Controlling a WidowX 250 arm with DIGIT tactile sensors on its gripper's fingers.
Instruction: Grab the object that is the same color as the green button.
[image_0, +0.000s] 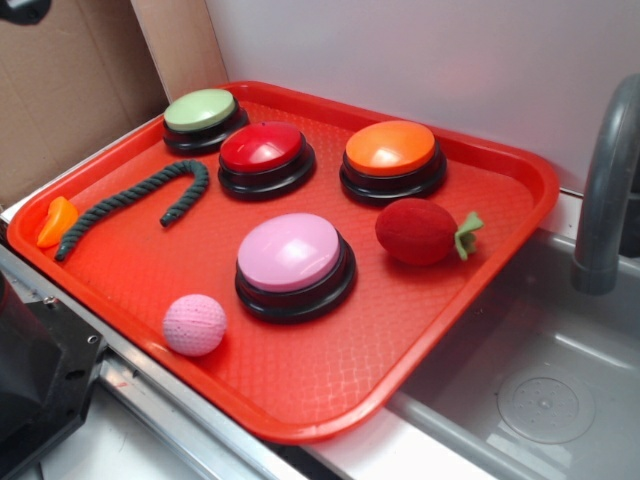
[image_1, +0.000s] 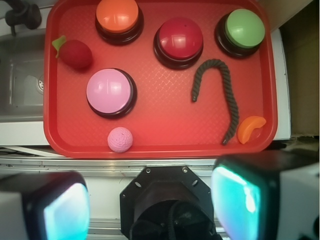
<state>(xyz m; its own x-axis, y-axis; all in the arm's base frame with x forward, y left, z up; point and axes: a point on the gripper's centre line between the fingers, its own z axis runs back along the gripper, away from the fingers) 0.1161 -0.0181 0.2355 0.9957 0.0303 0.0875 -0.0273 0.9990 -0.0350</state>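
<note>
The green rope (image_1: 220, 85) lies flat on the red tray (image_1: 150, 145), curved like a cane just beside the green button (image_1: 244, 28), its tail touching an orange wedge (image_1: 250, 128). It looks light, limp and grippy; I'd pinch mid-shaft. My fingers (image_1: 150, 210) hang spread, empty, off the tray.

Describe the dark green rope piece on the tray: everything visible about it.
The dark green rope piece is thin twisted cord, bent like a cane with a hooked end near the green button and red button. It lies flat on the red tray. Its straight end meets the orange wedge. No gripper touches it.
</note>
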